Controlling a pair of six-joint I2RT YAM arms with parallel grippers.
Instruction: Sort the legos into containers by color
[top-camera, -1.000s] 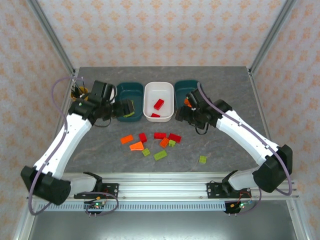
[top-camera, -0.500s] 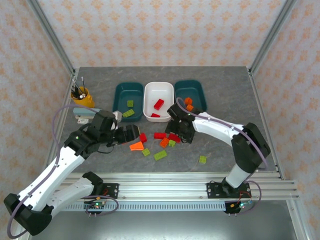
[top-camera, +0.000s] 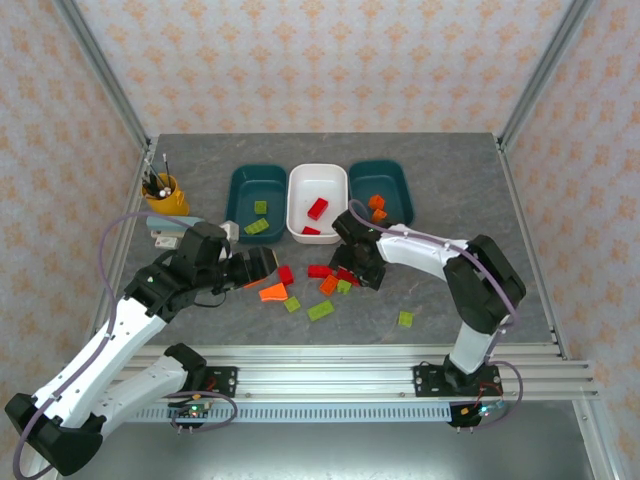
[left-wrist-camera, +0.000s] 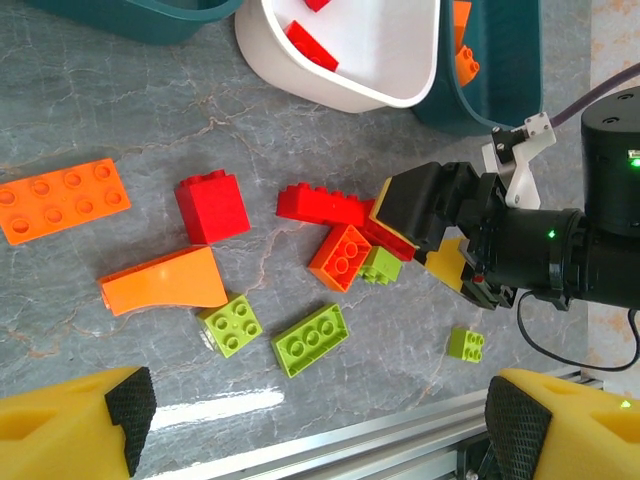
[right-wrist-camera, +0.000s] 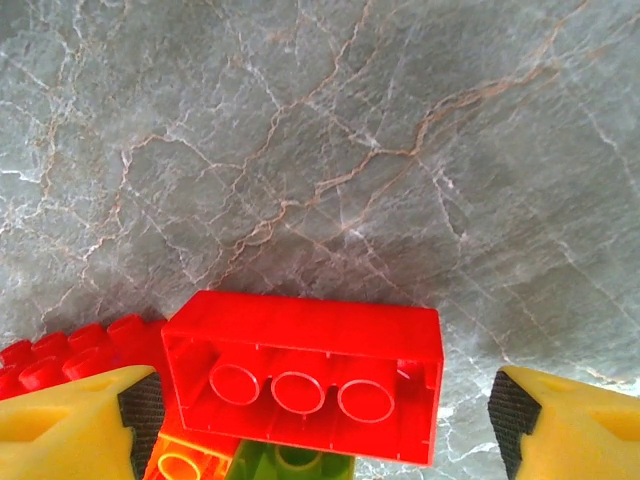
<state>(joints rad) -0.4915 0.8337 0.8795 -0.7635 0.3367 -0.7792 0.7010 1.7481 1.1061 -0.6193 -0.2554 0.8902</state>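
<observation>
The right claw (right-wrist-camera: 322, 412), released, is straddling a red brick (right-wrist-camera: 305, 375); the left claw (left-wrist-camera: 320, 415) is hovering released too. Next, the right one is probably needing to clench and carry the brick to the white tray (top-camera: 292, 200).

Left wrist view: the far part of the white tray (left-wrist-camera: 340, 90) is cut off, and so are the left teal tray (left-wrist-camera: 130, 15) and the right teal tray (left-wrist-camera: 505, 60). The red brick (left-wrist-camera: 380, 238) is half covered by the right gripper (left-wrist-camera: 428, 238). Right wrist view: an orange brick (right-wrist-camera: 185, 465) and a green brick (right-wrist-camera: 290, 468) are overlapped by the red brick (right-wrist-camera: 305, 375) and cropped at the near edge.
</observation>
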